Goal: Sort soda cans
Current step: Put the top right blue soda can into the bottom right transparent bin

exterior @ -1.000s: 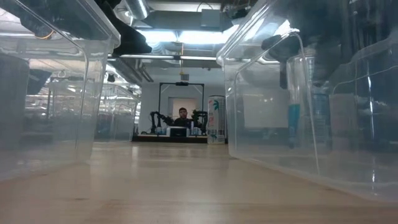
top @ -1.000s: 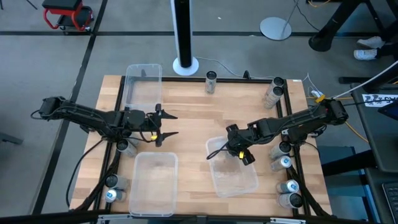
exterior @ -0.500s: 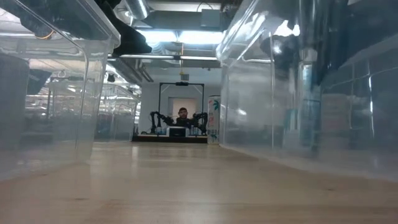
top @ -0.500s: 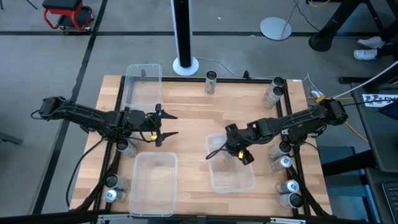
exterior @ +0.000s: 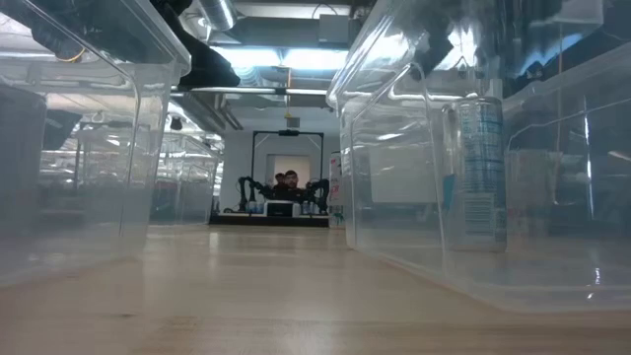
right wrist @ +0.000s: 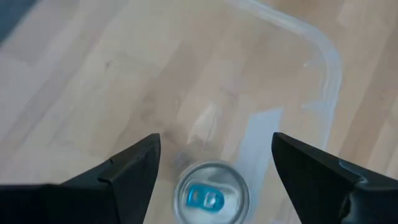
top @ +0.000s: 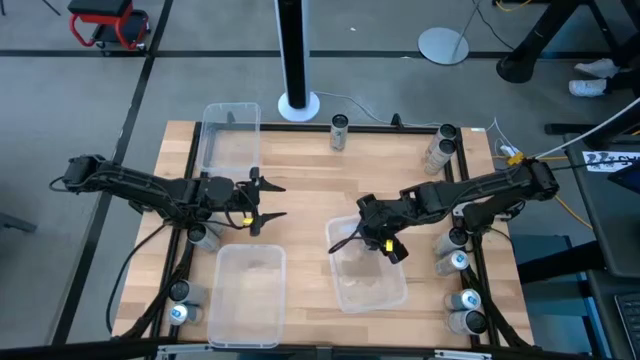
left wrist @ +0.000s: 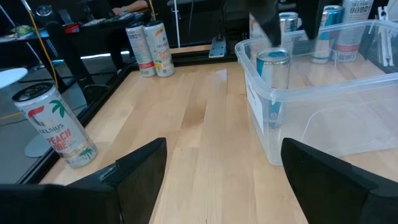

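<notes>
Right gripper: hovering wide over the silver can; can standing upright inside the clear bin, seemingly just dropped
Left gripper: waiting wide, mid-table; other cans lining table edges

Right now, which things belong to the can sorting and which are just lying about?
Job:
- soda cans along the table edges
- can standing in the clear bin under the open right gripper
- two other clear bins
- left gripper, open

Lying about:
- white pole base
- red stool
</notes>
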`<state>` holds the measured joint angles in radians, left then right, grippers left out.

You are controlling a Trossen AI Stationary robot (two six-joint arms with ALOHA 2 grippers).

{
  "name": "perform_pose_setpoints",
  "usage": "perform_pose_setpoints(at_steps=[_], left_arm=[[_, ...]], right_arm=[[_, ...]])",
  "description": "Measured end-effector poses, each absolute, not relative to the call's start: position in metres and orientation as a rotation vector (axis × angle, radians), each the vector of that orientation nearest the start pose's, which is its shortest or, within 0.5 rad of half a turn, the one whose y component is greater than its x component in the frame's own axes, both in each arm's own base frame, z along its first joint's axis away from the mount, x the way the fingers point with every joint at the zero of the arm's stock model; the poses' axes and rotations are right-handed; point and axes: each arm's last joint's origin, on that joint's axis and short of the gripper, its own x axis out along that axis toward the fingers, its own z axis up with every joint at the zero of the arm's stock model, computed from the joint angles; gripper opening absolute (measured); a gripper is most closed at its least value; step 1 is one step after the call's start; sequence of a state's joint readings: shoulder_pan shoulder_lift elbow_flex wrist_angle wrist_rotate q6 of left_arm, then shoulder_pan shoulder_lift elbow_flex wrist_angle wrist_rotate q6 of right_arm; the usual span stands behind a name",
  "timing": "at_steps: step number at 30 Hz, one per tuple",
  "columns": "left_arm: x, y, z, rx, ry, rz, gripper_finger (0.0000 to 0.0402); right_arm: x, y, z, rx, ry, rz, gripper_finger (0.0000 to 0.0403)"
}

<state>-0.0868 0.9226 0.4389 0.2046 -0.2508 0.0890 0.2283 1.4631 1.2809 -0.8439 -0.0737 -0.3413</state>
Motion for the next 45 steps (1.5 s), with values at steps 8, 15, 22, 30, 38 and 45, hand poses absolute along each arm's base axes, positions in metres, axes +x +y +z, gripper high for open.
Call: perform_pose_setpoints(at_steps=[8, 15, 22, 30, 38, 45], left_arm=[[0.197, -0.01, 0.226, 0.136, 0.289, 0.151, 0.0306], [0.197, -0.01, 0.225, 0.165, 0.3, 0.146, 0.0306], [0.197, -0.01, 0.226, 0.185, 0.299, 0.143, 0.0306], [0.198, -0.01, 0.227, 0.215, 0.281, 0.14, 0.0306], [0.198, -0.01, 0.229, 0.253, 0.273, 0.136, 0.0306], [0.198, -0.01, 0.229, 0.258, 0.268, 0.136, 0.0306]], right_arm=[[0.271, 0.066, 0.344, -0.377, 1.053, 0.452, 0.0305], [0.245, 0.079, 0.348, -0.299, 1.274, 0.405, 0.0305], [0.223, 0.108, 0.346, -0.309, 1.381, 0.353, 0.0305], [0.201, 0.14, 0.346, -0.241, 1.413, 0.284, 0.0305], [0.173, 0.164, 0.341, -0.104, 1.531, 0.153, 0.0305], [0.154, 0.181, 0.341, 0.117, 1.555, -0.04, 0.0305]])
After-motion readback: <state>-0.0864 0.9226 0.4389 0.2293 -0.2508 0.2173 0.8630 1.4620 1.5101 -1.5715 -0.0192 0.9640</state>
